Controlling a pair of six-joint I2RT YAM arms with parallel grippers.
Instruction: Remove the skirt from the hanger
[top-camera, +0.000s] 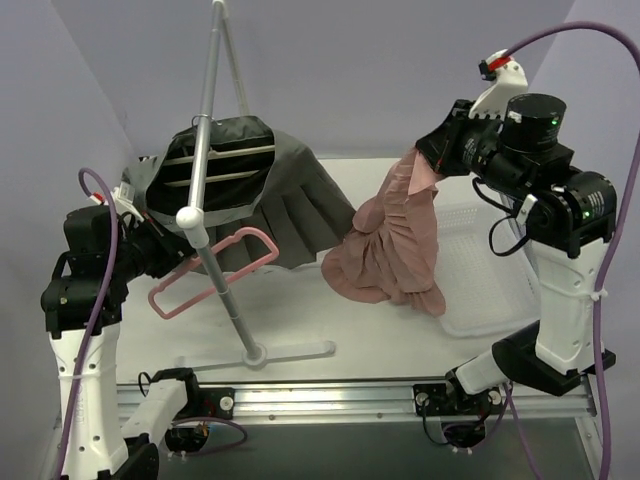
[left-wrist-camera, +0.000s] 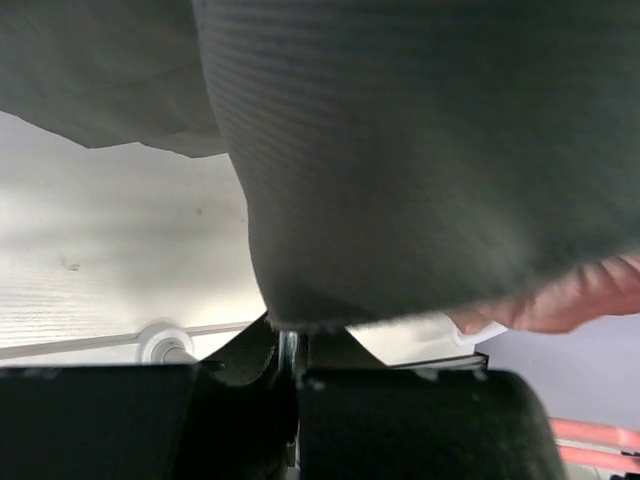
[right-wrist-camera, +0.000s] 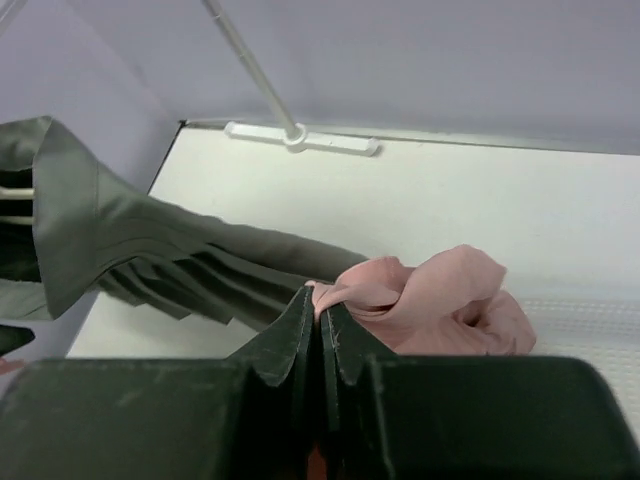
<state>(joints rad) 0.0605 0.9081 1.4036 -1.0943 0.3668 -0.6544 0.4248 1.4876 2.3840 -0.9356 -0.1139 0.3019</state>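
A pink skirt (top-camera: 395, 250) hangs from my right gripper (top-camera: 425, 160), its hem hanging free above the table. In the right wrist view the jaws (right-wrist-camera: 322, 300) are shut on a fold of it (right-wrist-camera: 440, 300). A pink hanger (top-camera: 215, 270) sits bare and tilted by the rack pole, and two of its bars show in the left wrist view (left-wrist-camera: 590, 435). My left gripper (top-camera: 150, 245) is at the edge of a grey pleated skirt (top-camera: 290, 215) draped on the rail. Its jaws (left-wrist-camera: 290, 335) are closed where that grey hem (left-wrist-camera: 420, 150) meets them.
A white rack with a slanted pole (top-camera: 205, 130) and a foot (top-camera: 255, 352) stands in the middle left. A white mesh basket (top-camera: 490, 290) lies at the right, just behind the pink skirt. Purple walls close in the sides.
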